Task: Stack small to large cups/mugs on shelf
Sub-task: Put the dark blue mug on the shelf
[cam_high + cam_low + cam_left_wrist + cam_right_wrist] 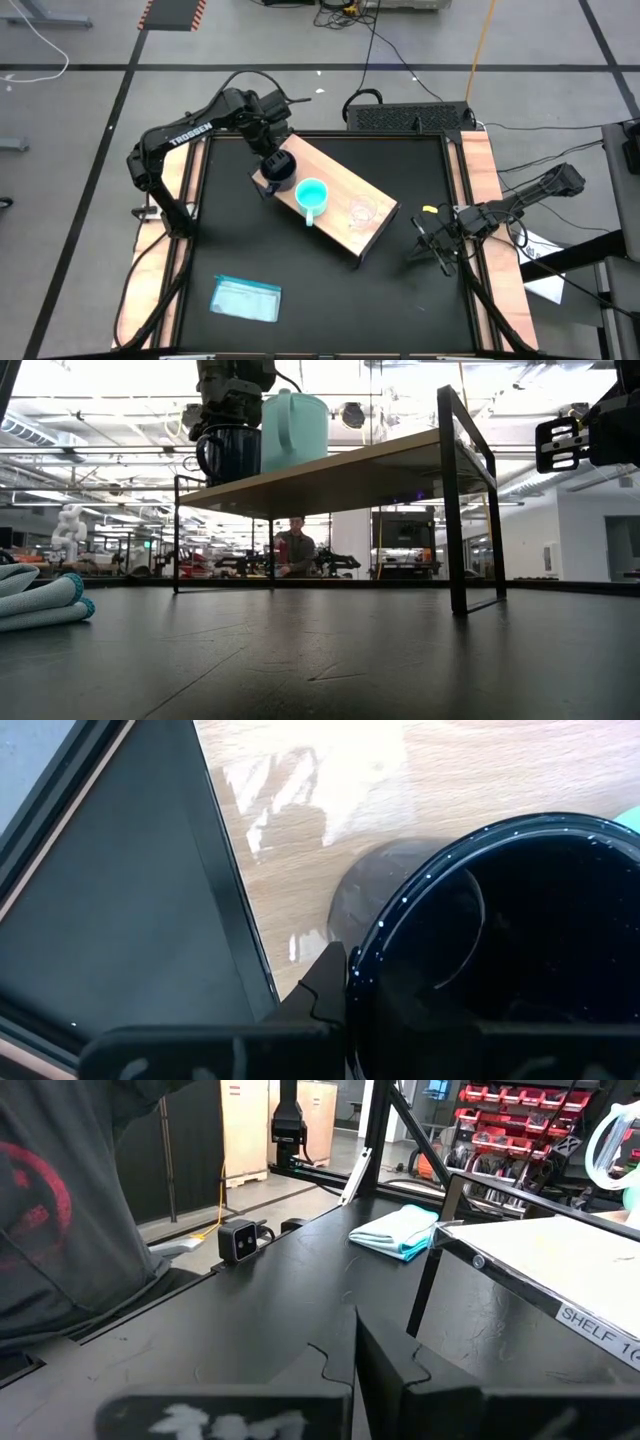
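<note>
Shelf (350, 195): long light-wood board on a dark frame, lying diagonally across the middle of the black bench (320, 290), from 10 o'clock down to 4 o'clock.
Navy mug (281, 167): upright at the shelf's 10 o'clock end, handle outward in the low view.
Turquoise mug (311, 196): upright just beside the navy mug, toward the shelf's middle.
Clear cup (361, 209): on the shelf toward its 4 o'clock end, apart from the turquoise mug.
Left end effector (272, 160): directly over the navy mug, fingers pinched on its rim; one finger (320, 992) shows outside the wall.
Right end effector (432, 246): at the bench's 3 o'clock edge, fingers fully closed, holding nothing.
Light-blue folded cloth: flat on the bench at 7 o'clock.
Background: a person seated beyond the bench, seen under the shelf in the low view.
</note>
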Robot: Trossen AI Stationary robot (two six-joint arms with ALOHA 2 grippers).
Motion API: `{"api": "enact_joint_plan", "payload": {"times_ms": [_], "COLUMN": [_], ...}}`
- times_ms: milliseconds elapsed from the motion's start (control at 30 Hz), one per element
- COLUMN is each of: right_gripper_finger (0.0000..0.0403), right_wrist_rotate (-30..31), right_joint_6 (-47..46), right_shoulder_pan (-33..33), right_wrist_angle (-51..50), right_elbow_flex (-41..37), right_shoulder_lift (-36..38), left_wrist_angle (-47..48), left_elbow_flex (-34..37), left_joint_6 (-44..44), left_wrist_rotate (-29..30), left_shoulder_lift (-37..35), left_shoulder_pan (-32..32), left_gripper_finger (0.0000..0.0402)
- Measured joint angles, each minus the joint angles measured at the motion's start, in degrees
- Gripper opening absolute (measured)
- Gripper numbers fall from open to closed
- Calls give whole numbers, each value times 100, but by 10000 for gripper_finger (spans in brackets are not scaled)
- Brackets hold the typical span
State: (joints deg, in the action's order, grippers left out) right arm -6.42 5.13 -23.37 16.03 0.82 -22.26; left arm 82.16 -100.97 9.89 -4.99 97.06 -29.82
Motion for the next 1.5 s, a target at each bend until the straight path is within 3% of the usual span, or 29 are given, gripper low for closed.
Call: {"api": "enact_joint_plan", "payload": {"times_ms": [1500], "right_gripper_finger": [0], "right_wrist_rotate": [-142], "right_joint_6": [16], "right_shoulder_pan": [1], "right_wrist_angle": [-4], "right_elbow_flex": [-1], "right_shoulder_lift": [0], "left_wrist_angle": [-172], "left_elbow_flex": [15], "left_joint_6": [-66], "left_wrist_rotate": [121], "left_shoulder_lift": [22], "left_shoulder_pan": [2], "left_gripper_finger": [27]}}
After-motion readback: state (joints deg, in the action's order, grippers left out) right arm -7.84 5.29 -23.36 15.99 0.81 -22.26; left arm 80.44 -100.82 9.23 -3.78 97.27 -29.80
